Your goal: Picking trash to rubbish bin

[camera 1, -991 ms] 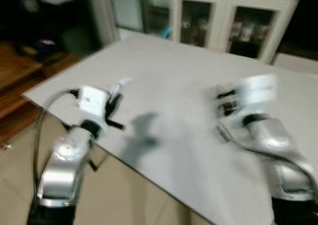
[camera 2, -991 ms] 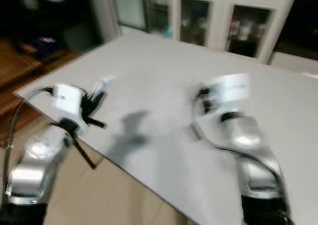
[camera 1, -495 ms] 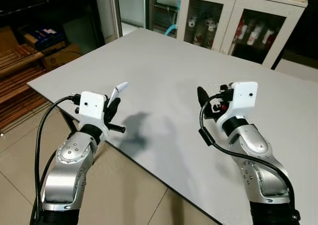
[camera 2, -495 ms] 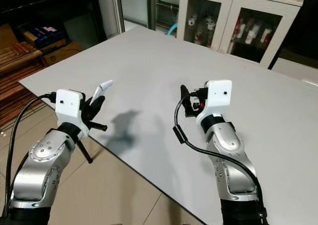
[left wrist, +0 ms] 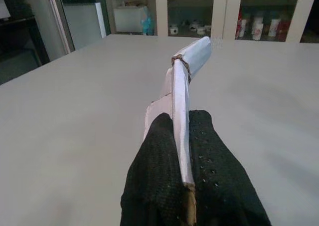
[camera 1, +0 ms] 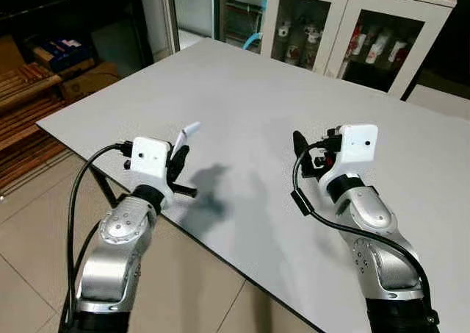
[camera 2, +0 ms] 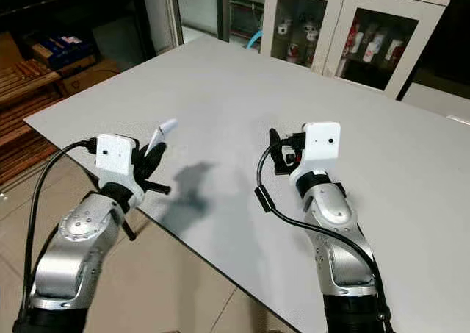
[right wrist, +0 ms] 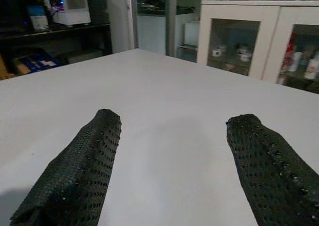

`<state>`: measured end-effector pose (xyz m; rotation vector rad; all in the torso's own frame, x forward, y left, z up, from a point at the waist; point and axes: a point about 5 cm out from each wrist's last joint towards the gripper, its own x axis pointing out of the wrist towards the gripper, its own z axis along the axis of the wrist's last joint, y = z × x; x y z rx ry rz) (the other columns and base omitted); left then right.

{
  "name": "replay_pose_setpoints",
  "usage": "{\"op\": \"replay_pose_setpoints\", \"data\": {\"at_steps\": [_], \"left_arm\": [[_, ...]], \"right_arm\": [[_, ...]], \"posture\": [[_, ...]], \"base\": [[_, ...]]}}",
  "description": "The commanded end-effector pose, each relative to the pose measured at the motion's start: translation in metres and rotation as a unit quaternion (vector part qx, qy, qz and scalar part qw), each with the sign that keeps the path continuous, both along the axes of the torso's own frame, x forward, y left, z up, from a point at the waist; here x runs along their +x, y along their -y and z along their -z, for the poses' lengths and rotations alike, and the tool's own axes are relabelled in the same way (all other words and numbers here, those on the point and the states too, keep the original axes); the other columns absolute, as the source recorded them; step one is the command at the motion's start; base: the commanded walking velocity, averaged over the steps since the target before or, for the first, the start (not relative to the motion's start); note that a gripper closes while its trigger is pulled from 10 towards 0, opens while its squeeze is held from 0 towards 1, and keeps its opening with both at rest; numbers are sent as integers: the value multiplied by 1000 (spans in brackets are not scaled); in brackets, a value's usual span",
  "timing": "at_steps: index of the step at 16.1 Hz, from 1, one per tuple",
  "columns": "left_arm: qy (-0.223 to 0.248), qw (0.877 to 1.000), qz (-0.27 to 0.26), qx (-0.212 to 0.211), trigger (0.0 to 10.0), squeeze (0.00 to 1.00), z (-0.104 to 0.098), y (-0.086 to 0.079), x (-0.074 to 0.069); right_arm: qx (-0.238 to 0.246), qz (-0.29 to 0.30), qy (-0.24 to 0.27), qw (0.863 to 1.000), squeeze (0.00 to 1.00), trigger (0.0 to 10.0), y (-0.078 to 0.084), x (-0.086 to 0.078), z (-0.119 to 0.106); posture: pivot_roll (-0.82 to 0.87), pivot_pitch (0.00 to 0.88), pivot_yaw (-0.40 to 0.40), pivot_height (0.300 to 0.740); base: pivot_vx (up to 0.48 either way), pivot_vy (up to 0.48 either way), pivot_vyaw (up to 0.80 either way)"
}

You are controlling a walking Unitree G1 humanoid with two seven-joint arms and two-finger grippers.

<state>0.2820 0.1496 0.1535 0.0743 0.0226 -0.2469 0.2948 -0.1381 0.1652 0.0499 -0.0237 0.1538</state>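
Observation:
My left gripper (camera 1: 178, 160) is raised over the near left edge of the grey table (camera 1: 242, 98), shut on a flat, folded white piece of trash (camera 1: 185, 134) that sticks up past the fingertips. In the left wrist view the trash (left wrist: 182, 94) is pinched between the two black fingers (left wrist: 159, 176) and bends at its far end. My right gripper (camera 1: 299, 145) hovers over the middle of the table, open, its fingers (right wrist: 84, 161) wide apart with nothing between them.
A white cabinet with glass doors (camera 1: 352, 31) stands beyond the table's far edge. Dark shelves and wooden slats (camera 1: 29, 76) are at the left. Tiled floor (camera 1: 44, 230) lies below the table's near edge.
The blur from a second ago is gone and the view has shifted slightly. My left arm sits a little further right in frame, still holding the trash. The right gripper stays open.

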Motion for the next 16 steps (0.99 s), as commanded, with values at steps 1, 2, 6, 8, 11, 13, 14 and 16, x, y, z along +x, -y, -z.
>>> {"op": "replay_pose_setpoints", "data": {"at_steps": [1, 2, 6, 8, 11, 13, 14, 16], "left_arm": [[-1, 1000, -9, 7, 10000, 0, 1, -2, 1], [-7, 1000, -13, 18, 10000, 0, 3, -4, 0], [-24, 999, -28, -3, 10000, 0, 7, -11, -7], [-21, 999, -26, 11, 10000, 0, 8, -11, -7], [-9, 999, -21, 24, 10000, 0, 4, -11, -4], [-8, 1000, -13, 24, 10000, 0, 3, -11, -3], [-9, 1000, -8, 17, 10000, 0, 1, -11, -2], [-15, 1000, -4, 19, 10000, 0, 0, -12, -1]], "right_arm": [[-4, 11, -5, 1000, 0, 10000, 3, 1, 4], [-6, 13, -10, 1000, 0, 10000, 3, 0, 6], [-2, 8, -17, 1000, 0, 10000, 1, -4, 10], [-1, 9, -20, 1000, 0, 10000, 0, -4, 11], [7, 15, -21, 1000, 0, 10000, -1, -6, 12], [11, 19, -20, 1000, 0, 10000, -2, -7, 12], [15, 25, -19, 999, 0, 10000, -1, -8, 11], [18, 32, -19, 999, 0, 10000, 0, -8, 10]], "posture": [[-11, 18, -6, 740], [-10, 18, -10, 740], [-4, 11, -18, 740], [-2, 10, -17, 740], [-2, 7, -11, 740], [-7, 6, 7, 740], [-8, 7, 15, 740], [-5, 7, 25, 740]], "base": [[0, 0, 0], [0, 0, -800], [0, 0, -800], [0, 0, -800], [0, 0, -800], [0, 0, -800], [0, 0, -800], [0, 0, -800]]}}
